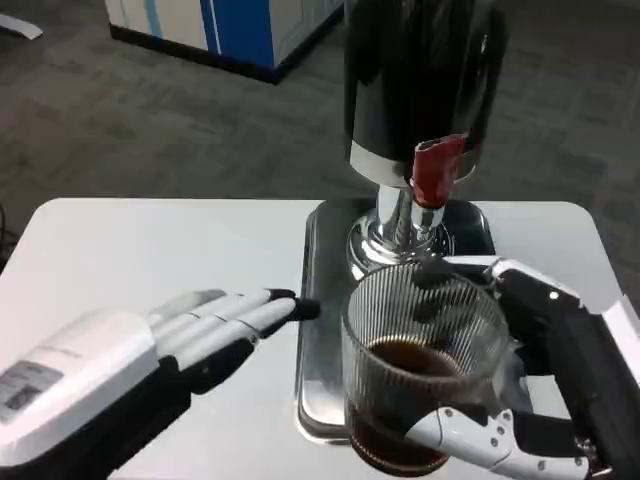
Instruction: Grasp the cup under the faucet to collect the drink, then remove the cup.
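A clear ribbed glass cup (pixel 420 350) with dark drink in its lower half stands over the front of a steel drip tray (pixel 318 300). My right hand (pixel 520 400) grips it from the right, fingers behind its side and thumb across its front. Behind it rises the dark drink dispenser (pixel 420 80) on a chrome foot, with its red faucet lever (pixel 437 168) just above and beyond the cup's rim. My left hand (pixel 215 325) hovers open above the table to the left of the tray, fingertips pointing toward the tray.
The white table (pixel 150 250) spreads left of the tray. Beyond the table is grey carpet, with a blue and white cabinet (pixel 220 30) at the far back.
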`<action>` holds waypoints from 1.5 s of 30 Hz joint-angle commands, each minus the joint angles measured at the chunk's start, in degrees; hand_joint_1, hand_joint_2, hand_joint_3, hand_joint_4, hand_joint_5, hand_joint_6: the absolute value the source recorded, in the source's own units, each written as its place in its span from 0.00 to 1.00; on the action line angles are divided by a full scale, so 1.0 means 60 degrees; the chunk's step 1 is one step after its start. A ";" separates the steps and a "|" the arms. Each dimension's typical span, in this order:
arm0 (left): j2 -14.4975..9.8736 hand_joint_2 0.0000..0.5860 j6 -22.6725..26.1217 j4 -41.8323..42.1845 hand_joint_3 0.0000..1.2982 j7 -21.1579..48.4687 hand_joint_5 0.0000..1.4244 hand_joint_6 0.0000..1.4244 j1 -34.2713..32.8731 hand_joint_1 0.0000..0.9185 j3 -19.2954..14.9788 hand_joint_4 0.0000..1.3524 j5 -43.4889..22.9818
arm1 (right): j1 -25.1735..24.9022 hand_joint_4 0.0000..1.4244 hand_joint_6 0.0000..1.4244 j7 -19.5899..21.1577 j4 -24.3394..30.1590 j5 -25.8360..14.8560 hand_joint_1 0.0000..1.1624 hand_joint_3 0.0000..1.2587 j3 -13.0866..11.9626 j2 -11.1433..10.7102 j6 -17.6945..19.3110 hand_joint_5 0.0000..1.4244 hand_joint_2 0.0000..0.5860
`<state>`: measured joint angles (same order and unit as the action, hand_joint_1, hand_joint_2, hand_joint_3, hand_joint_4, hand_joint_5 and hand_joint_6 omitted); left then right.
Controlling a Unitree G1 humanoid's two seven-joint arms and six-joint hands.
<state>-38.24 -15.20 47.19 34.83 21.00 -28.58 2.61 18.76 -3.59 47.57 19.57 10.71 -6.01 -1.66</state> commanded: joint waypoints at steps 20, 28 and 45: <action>-0.0180 0.05 -0.0301 -0.0567 0.06 0.0124 0.03 0.02 -0.0185 0.00 0.0066 0.00 0.0081 | -0.0922 0.94 1.00 -0.0039 -0.0399 -0.0041 0.80 0.88 -0.0145 -0.0143 0.0096 1.00 0.21; -0.0192 0.06 -0.0355 -0.0703 0.06 0.0135 0.03 0.02 -0.0217 0.00 0.0058 0.00 0.0036 | -0.0973 0.94 1.00 -0.0093 -0.0429 -0.0025 0.80 0.88 -0.0130 -0.0145 0.0020 1.00 0.20; -0.0265 0.06 -0.0434 -0.0886 0.06 0.0134 0.03 0.02 -0.0201 0.00 0.0019 0.00 -0.0008 | -0.1118 0.94 1.00 -0.0153 -0.0518 0.0012 0.80 0.88 -0.0115 -0.0130 -0.0034 1.00 0.21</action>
<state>-39.09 -17.13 42.24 34.89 19.62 -28.34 2.68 13.13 -4.52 43.38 19.87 9.92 -7.24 -2.20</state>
